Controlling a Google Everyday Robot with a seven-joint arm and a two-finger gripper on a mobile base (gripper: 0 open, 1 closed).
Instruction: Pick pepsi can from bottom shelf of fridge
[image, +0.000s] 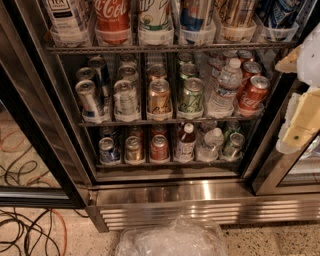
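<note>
The fridge (200, 195) stands in front of me with its doorway open. The pepsi can (107, 150), blue with a silver top, stands at the front of the leftmost lane on the bottom shelf (170, 162). Next to it on the right are a bronze-gold can (134, 149) and a red can (159, 148). My gripper (301, 107) shows as pale cream and white parts at the right edge, level with the middle shelf. It is outside the fridge, far right of the pepsi can and higher than it, and holds nothing that I can see.
The bottom shelf also holds a white-capped bottle (185, 142), a water bottle (210, 145) and a green can (232, 145). The rack above carries taller cans. A black door frame (45, 150) stands at left, cables (30, 230) lie on the floor, and crumpled clear plastic (170, 240) lies below the ribbed base.
</note>
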